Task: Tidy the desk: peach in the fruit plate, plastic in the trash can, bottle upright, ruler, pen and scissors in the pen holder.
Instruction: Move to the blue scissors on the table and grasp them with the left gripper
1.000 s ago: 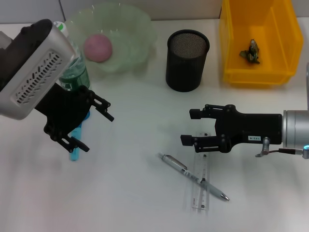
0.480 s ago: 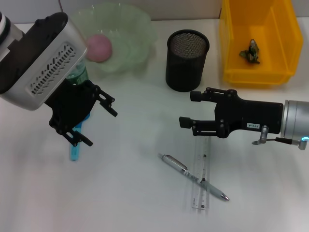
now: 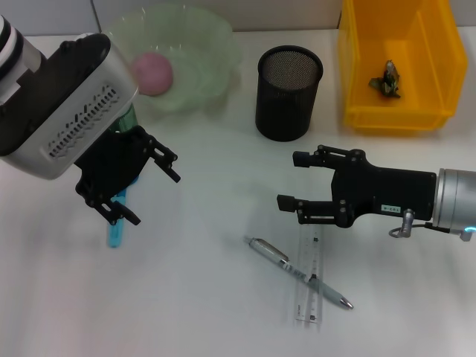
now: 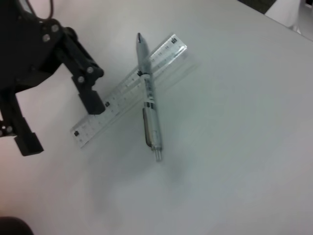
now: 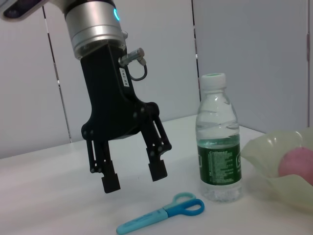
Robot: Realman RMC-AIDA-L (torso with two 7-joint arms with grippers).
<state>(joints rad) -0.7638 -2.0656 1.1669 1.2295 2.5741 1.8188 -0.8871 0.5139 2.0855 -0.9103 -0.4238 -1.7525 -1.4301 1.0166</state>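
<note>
The pink peach [image 3: 152, 73] lies in the green fruit plate [image 3: 212, 52]. Crumpled plastic [image 3: 387, 79] sits in the yellow trash can [image 3: 357, 67]. The bottle [image 5: 218, 156] stands upright, mostly hidden behind my left arm in the head view. Blue scissors [image 3: 114, 232] lie flat just below my open left gripper [image 3: 152, 197], which hovers above the table beside the bottle. The pen [image 3: 297, 271] lies across the clear ruler [image 3: 310, 286]. My right gripper [image 3: 290, 180] is open, hovering just above the ruler's far end. The black mesh pen holder [image 3: 288, 93] stands behind it.
The left wrist view shows the pen [image 4: 149, 105] crossing the ruler [image 4: 127, 93], with the right gripper [image 4: 61, 125] over one end. The right wrist view shows the left gripper [image 5: 134, 177] above the scissors [image 5: 161, 213], beside the plate [image 5: 274, 166].
My left arm has barely moved, still mostly covering the bottle in the head view. The right gripper rose toward the pen holder, then moved back slightly. Both stay open.
</note>
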